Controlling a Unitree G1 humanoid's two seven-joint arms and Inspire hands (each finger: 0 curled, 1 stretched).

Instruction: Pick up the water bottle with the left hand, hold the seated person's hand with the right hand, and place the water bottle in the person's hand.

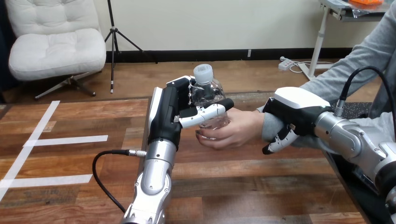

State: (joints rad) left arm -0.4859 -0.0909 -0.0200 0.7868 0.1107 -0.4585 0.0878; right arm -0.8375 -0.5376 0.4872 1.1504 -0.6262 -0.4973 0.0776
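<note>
Water bottle (208,93) stands upright, clamped in the curled fingers of the left hand (170,112) and cupped below by the person's hand (233,130), whose wrist (268,126), right of the bottle, the right hand (294,109) encircles; releasing before that hand closes could topple it.

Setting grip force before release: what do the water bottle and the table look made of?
Water bottle: probably thin clear plastic, glossy, judging by the see-through wall with bright highlights; its cap looks like matte whitish plastic. Table: wood planks with visible grain and a low sheen, possibly laminate.
</note>
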